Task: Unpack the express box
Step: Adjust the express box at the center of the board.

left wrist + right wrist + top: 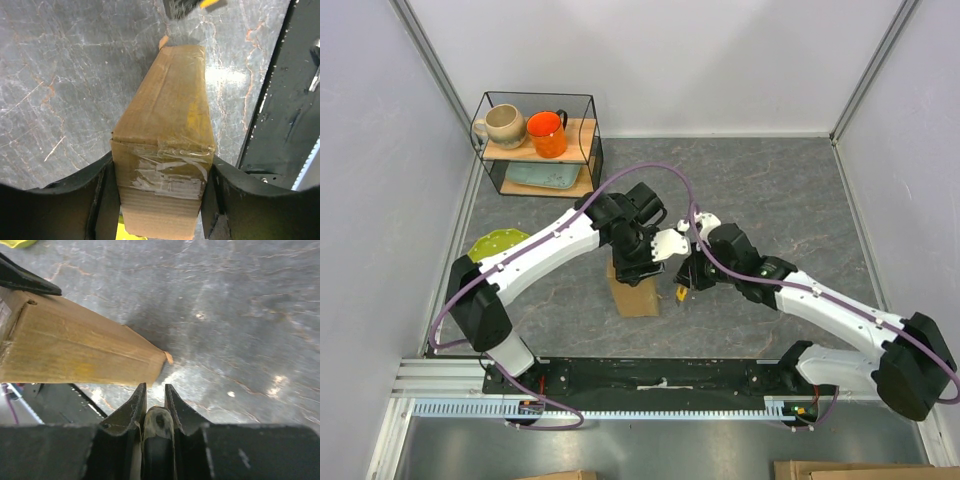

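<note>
The small, flat, taped brown cardboard express box (634, 296) is at the grey table's (770, 190) centre, clamped by the left gripper (160, 200), while the right gripper (155, 395), at the box's 3 o'clock, pinches narrowly around a yellow-and-black utility knife (157, 421).

Wire shelf (593, 150): beige mug (504, 126), orange mug (547, 134); green plate (498, 243) on the table.

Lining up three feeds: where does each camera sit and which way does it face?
Top external: above, behind the bases, looking down on the table; both arms show, left hand on the express box.
Left wrist: looks along the box clamped between its fingers.
Right wrist: looks past its fingers at the box's end.
All three share the box.
</note>
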You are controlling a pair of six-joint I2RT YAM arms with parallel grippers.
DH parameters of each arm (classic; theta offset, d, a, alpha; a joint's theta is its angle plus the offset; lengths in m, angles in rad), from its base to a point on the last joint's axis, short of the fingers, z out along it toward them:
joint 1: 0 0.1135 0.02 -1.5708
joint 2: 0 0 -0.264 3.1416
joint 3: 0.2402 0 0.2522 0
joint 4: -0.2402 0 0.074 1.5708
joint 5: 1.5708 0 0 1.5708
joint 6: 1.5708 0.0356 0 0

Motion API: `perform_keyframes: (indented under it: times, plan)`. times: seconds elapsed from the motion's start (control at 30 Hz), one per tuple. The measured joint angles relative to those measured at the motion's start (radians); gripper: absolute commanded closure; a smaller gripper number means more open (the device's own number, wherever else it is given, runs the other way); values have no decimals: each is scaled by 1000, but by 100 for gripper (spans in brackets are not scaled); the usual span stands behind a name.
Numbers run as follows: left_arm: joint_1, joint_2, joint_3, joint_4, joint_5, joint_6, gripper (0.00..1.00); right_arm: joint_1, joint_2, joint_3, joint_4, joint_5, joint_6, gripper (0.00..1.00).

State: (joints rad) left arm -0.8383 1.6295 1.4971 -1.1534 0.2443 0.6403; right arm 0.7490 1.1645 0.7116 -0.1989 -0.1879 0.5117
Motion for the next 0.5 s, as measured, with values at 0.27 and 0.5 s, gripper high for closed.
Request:
perform_keyframes:
  times: [0.27, 0.5]
  plan:
    - [-50, -9, -16, 90, -134, -42, 50, -11, -82, 106, -198, 172, -97, 100]
    - [-98, -24, -46, 125, -204, -53, 28, -11, -227, 135, -261, 265, -133, 100]
